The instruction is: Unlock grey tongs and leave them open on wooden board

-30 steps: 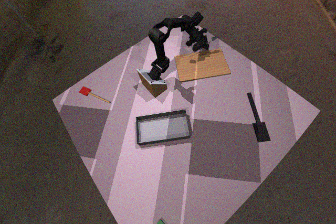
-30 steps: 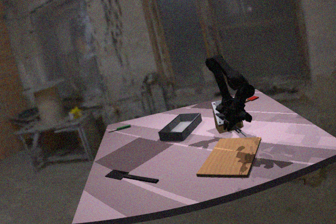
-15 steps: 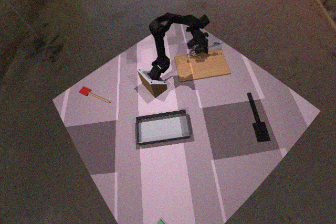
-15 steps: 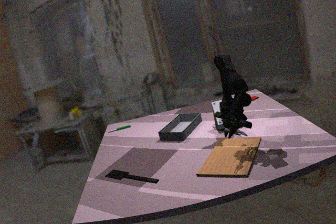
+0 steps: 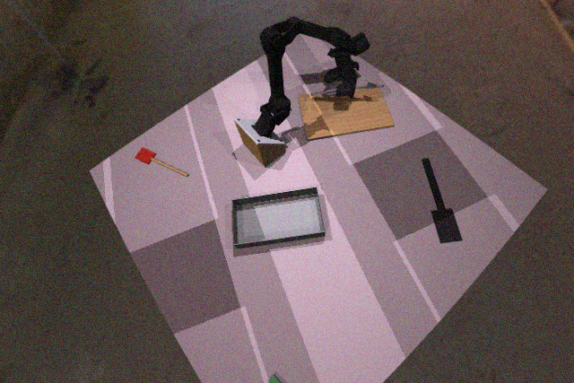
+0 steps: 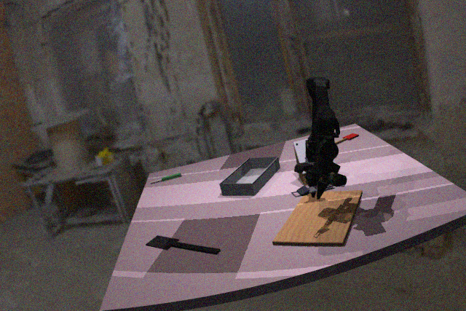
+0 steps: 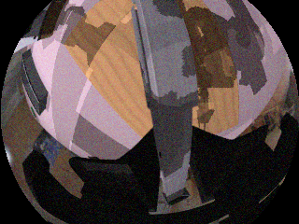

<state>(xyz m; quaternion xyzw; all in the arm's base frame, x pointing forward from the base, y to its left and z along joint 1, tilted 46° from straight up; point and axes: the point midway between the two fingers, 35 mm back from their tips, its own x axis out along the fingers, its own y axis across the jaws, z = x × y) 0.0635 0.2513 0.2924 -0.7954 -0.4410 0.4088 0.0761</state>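
Note:
The grey tongs [image 5: 330, 90] [image 6: 301, 191] [image 7: 170, 70] are held across my gripper [image 5: 345, 95] [image 6: 317, 195] [image 7: 173, 135], which is shut on them. The tongs look roughly level, above the back edge of the wooden board [image 5: 357, 119] [image 6: 301, 233] [image 7: 114, 79]. In the wrist view their arms lie close together and run up the middle of the picture. The fingers and arm hide much of them in the top and exterior views, and the lock cannot be made out. The roasting tin [image 5: 278, 243] [image 6: 237, 189] stands apart from the board, with nothing across it.
A black spatula [image 5: 447, 228] [image 6: 161, 242] lies on the table beyond the board. A red-headed tool [image 5: 145, 155] [image 6: 351, 136] lies on the arm's other side. A green-handled tool [image 5: 274, 378] [image 6: 172, 176] lies at the far edge. The arm's base stands on a wedge-shaped block [image 5: 274, 154].

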